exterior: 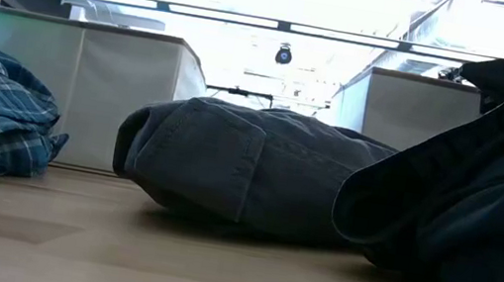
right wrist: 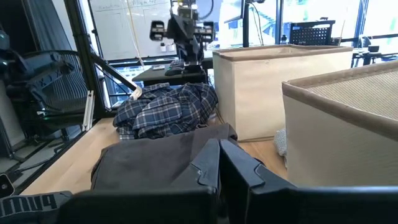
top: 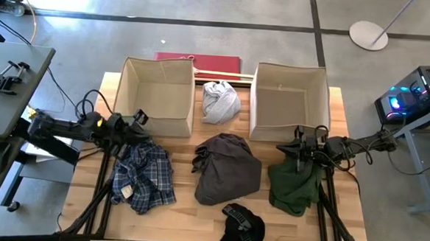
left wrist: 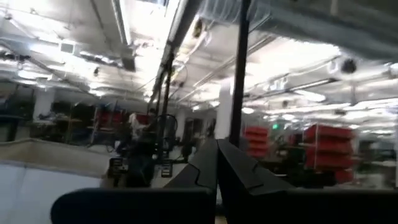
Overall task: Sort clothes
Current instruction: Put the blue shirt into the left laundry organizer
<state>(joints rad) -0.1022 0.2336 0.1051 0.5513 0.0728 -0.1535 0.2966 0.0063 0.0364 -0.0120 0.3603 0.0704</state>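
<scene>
Five garments lie on the wooden table. The blue-white plaid shirt (top: 144, 177) is at the left, the dark grey-brown one (top: 227, 169) in the middle, the dark green one (top: 294, 185) at the right. The small black one (top: 243, 225) is at the near edge, and the light grey-white one (top: 220, 101) lies between the two boxes. My left gripper (top: 143, 119) is shut and empty above the plaid shirt's far edge. My right gripper (top: 283, 148) is shut and empty above the green garment's far edge, pointing toward the table's left, where the plaid shirt (right wrist: 168, 109) lies.
Two open beige fabric boxes stand at the far side, one left (top: 159, 61) and one right (top: 290, 67). A red flat thing (top: 198, 60) lies beyond the far edge. Bare wood shows along the near left edge (top: 187, 222).
</scene>
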